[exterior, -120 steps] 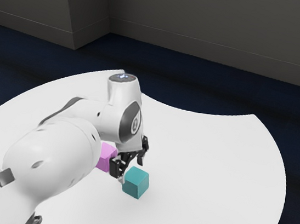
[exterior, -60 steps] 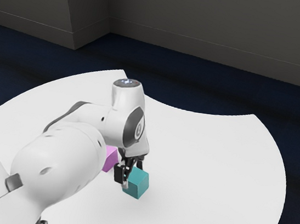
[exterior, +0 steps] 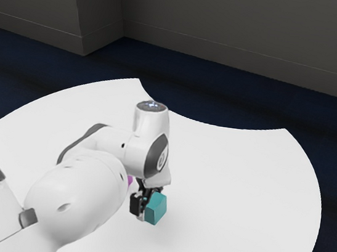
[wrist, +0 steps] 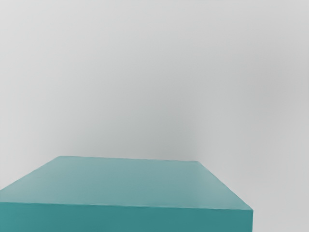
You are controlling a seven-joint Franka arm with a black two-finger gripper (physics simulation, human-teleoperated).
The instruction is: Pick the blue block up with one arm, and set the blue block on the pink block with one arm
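Covering most of the exterior view, the white round bench point(exterior: 243, 173) carries both blocks; dark blue floor point(exterior: 34, 58) and grey walls lie behind it. Franka arm point(exterior: 85, 196) comes in from the exterior view's left, bulky, bent low over the bench. Tool point(exterior: 144, 208) is down at the blue block point(exterior: 158, 206), black parts against the block's side facing the arm. Cannot tell if the tool is apart or clamped; the far side is hidden.

Blue block is teal in the render, resting on the bench by the look of its shadow, directly under the hand. Wrist view has its flat top point(wrist: 130, 188) close up with bare bench beyond.

Handling, as a guess: small rigid cube, likely light, flat smooth faces, won't deform. Take it on two opposite vertical faces, centred, so it stays level for stacking.

Pink block point(exterior: 129, 180) is a sliver just beside the arm's last link, near the blue block, mostly hidden by the arm. Main risk: the target sits so close that the hand or the carried block could knock it. Lift first, then cross over.
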